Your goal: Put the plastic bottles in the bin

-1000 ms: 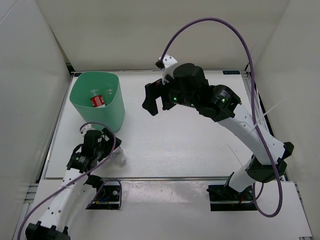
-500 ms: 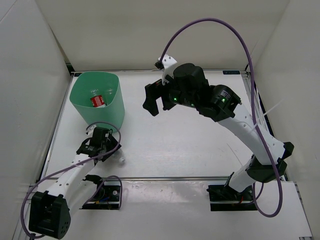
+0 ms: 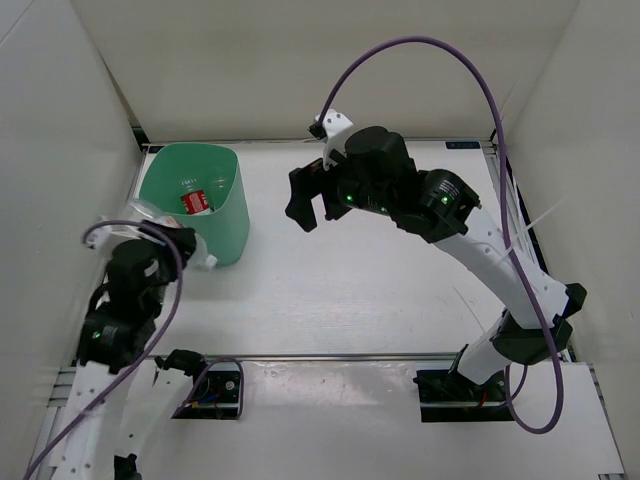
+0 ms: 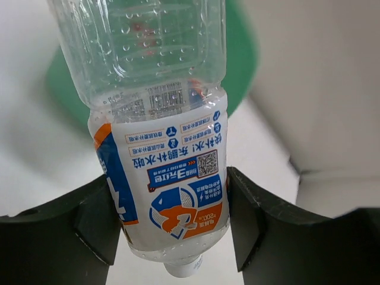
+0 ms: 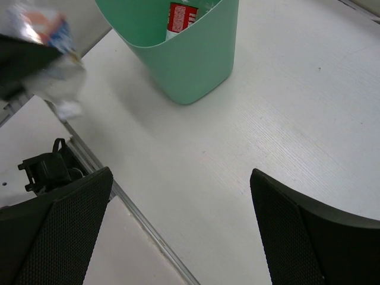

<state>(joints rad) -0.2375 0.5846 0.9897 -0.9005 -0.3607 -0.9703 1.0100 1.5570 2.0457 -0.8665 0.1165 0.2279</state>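
My left gripper (image 4: 171,199) is shut on a clear plastic bottle (image 4: 166,172) with a blue, white and orange label. It holds the bottle near the cap end, and the body points away toward the bin (image 4: 240,59). In the top view this gripper (image 3: 172,238) and the bottle (image 3: 148,214) hang above the table at the left of the mint-green bin (image 3: 228,225). A red-labelled bottle (image 3: 193,202) lies inside the bin (image 5: 196,65). My right gripper (image 3: 308,200) is open and holds nothing. It hovers high over the middle of the table (image 5: 181,190).
White walls enclose the table on the left, back and right. A metal rail (image 5: 142,225) runs along the table's near edge. A black cable box (image 3: 215,385) sits by the left arm's base. The purple cable (image 3: 430,45) arches over the right arm.
The left gripper closed on the bottle at the table in front of the bin, then lifted it up and left beside the bin. The right arm stayed still.
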